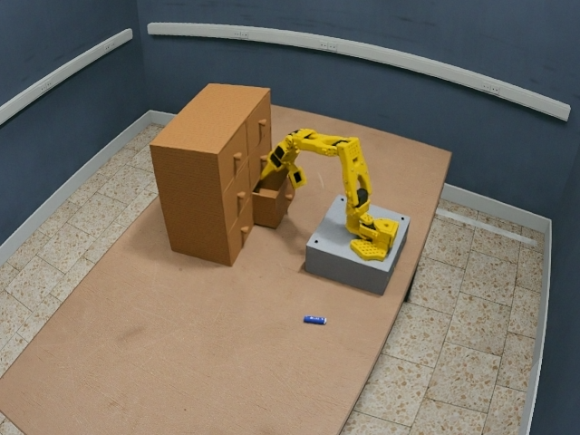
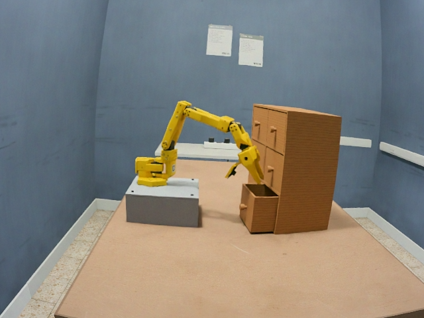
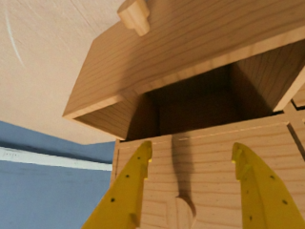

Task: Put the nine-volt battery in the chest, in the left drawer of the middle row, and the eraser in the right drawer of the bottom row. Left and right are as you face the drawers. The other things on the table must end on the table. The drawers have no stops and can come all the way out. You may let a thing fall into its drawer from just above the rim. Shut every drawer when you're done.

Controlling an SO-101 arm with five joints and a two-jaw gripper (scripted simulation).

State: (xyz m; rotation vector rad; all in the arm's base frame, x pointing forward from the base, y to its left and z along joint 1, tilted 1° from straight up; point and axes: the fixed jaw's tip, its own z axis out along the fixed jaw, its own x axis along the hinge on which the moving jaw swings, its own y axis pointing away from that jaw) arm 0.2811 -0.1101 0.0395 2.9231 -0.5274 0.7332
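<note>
The wooden chest (image 1: 197, 201) (image 2: 306, 171) has three rows of two drawers. Its bottom right drawer (image 1: 266, 214) (image 2: 265, 214) (image 3: 210, 43) is pulled well out; its inside is partly shadowed and I make out no eraser there. The left drawer of the middle row (image 1: 236, 198) is shut. My gripper (image 1: 262, 178) (image 2: 262, 181) (image 3: 192, 147) is partly open with nothing between its fingers. Its tips are just above the open drawer's rim, close to the chest front. I see neither the nine-volt battery nor the eraser in any view.
A blue cylinder (image 1: 314, 320) lies on the table (image 1: 210, 355) (image 2: 218, 273), well away from the chest. The arm stands on a grey block (image 1: 343, 269) (image 2: 162, 210) facing the chest. The right middle drawer (image 3: 219, 167) is shut, its knob (image 3: 184, 212) below my fingertips in the wrist view.
</note>
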